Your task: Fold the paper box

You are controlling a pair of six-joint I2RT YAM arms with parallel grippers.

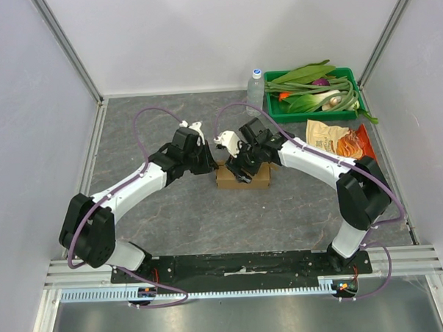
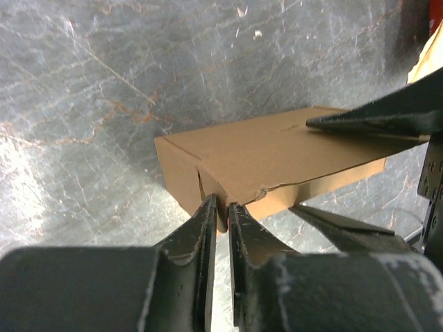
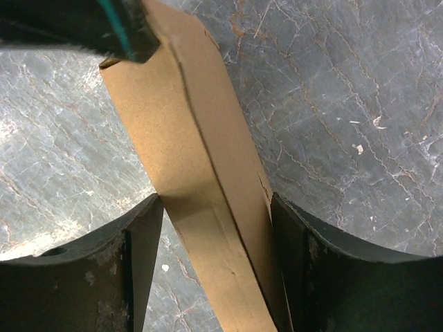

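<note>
The paper box [image 2: 277,152], seemingly nearly closed, is being straddled by the spread right gripper [image 3: 216,207]. An end flap [image 2: 208,181] is being finished at the barely parted left gripper [image 2: 221,207], pinch unclear.

The left arm [image 1: 123,196] and right arm [image 1: 320,162] look alike: white shells between bulky black joint housings. A purple cable [image 1: 142,118] loops off each. Both are bolted to a black base plate [image 1: 240,266] at 6 o'clock, with a small orange-red part by each foot. The left gripper [image 2: 221,207] has dark, tapered fingers [image 2: 190,249], scuffed pale along their edges. The right gripper [image 3: 216,207] has broad dark ones with worn patches.
</note>
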